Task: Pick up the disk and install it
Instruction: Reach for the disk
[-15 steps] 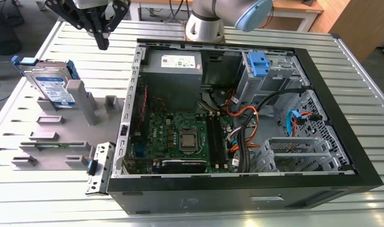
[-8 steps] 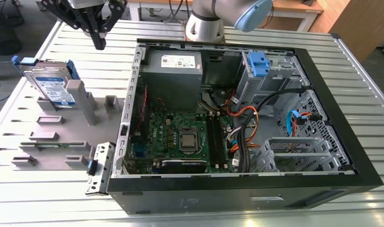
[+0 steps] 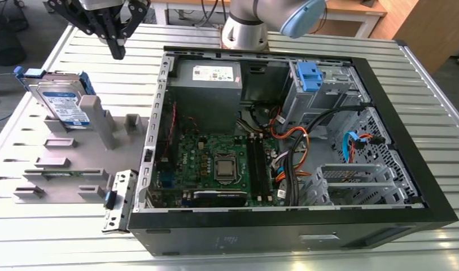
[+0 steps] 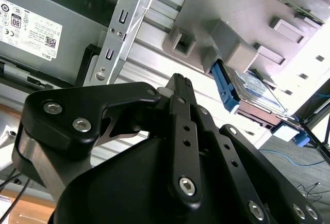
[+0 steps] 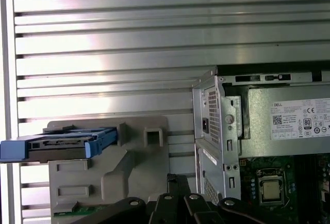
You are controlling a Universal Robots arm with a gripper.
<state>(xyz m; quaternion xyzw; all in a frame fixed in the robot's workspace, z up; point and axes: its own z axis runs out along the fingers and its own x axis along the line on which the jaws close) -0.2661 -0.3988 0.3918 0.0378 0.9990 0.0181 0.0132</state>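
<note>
End effector [image 3: 118, 51] hangs over the slatted tabletop [image 3: 78, 243], clenched on nothing: in the second wrist view its black fingers [image 4: 179, 87] lie pressed together. Near it but apart, toward the exterior view's left, the disk [image 3: 60, 104] stands on edge in a grey holder [image 3: 101, 121], with its blue rails showing and nothing gripping it. In the first wrist view I see the disk [image 5: 62, 146] edge-on, seated in that holder.

I judge the step in hand to be the reach for the disk. To do it well I would spread the fingers while they are in free air, square them to the disk's flat faces, and come in from above so that they close on metal, not on a blue rail.

The holder's upright posts stand just beside the disk. The open computer case [image 3: 163, 84] puts a sharp wall on the exterior view's right of the holder. Free room lies above the holder and over the bare slats around it.
</note>
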